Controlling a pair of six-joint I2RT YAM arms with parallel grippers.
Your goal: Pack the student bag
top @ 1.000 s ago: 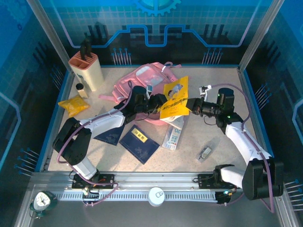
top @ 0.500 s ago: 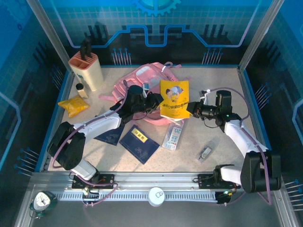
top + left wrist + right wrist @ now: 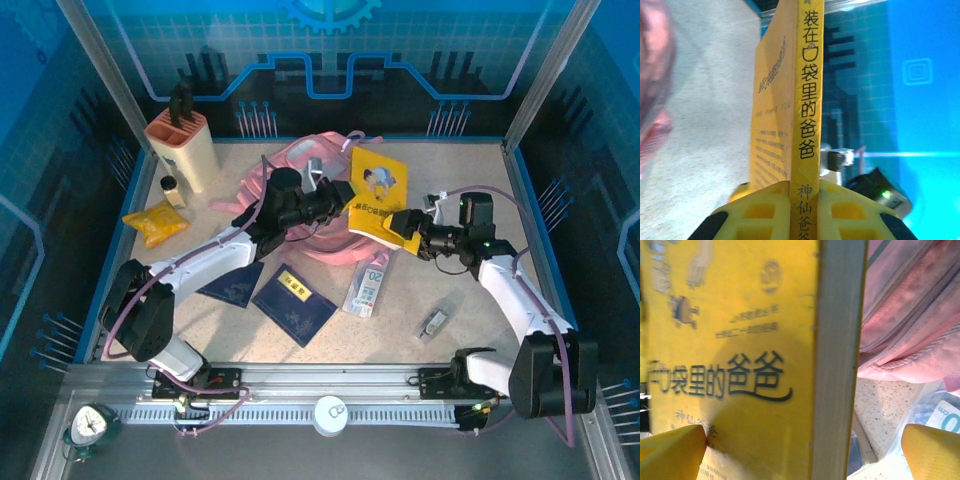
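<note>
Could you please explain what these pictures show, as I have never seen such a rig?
These are two robot arms bolted to the near edge of a table. The wide picture comes from a camera above and behind them; the two close-ups come from cameras on their wrists. On the table lie a pink backpack, a knife block, a yellow packet and dark blue booklets. The left gripper is clamped on the spine of a yellow book; the right gripper stands open, its fingers either side of the book's page edge.

White-black arms (image 3: 515, 295), purple cables (image 3: 500, 192), yellow jaws.
</note>
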